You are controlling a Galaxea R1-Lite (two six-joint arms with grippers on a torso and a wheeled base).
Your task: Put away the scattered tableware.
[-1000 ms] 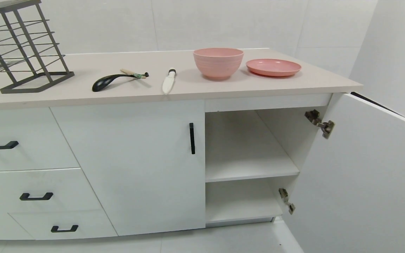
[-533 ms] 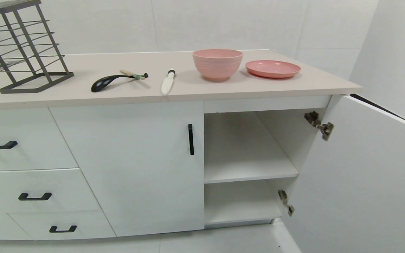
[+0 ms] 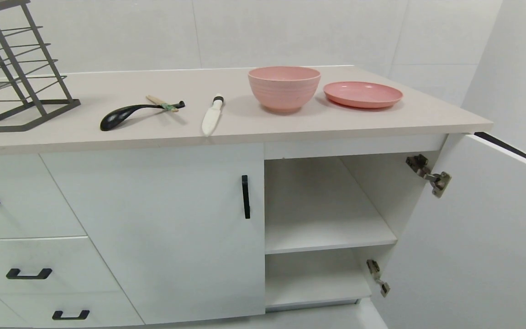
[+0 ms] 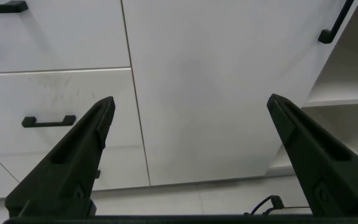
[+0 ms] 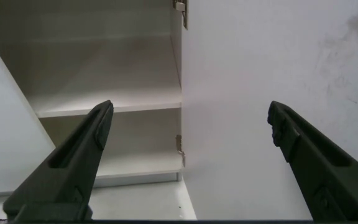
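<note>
On the beige countertop (image 3: 354,121) stand a pink bowl (image 3: 284,87) and, to its right, a flat pink plate (image 3: 362,94). Left of the bowl lie a white knife with a black collar (image 3: 211,115), a black ladle (image 3: 128,112) and a wooden chopstick pair (image 3: 161,103) crossing the ladle's handle. My left gripper (image 4: 190,109) is open, low in front of the shut cabinet door (image 4: 216,87). My right gripper (image 5: 190,112) is open too, facing the open cupboard's shelves (image 5: 104,99) and the swung-out door (image 5: 272,93). Nothing is between either pair of fingers.
A dark wire rack (image 3: 14,73) stands at the counter's left end. The right cupboard is open with two bare shelves (image 3: 327,228); its door (image 3: 477,237) juts out toward me on the right. Drawers with black handles (image 3: 29,273) are at the left.
The whole head view has shifted: the counter and cupboard now sit lower and larger, so the camera moved closer. The tableware has kept its places on the counter.
</note>
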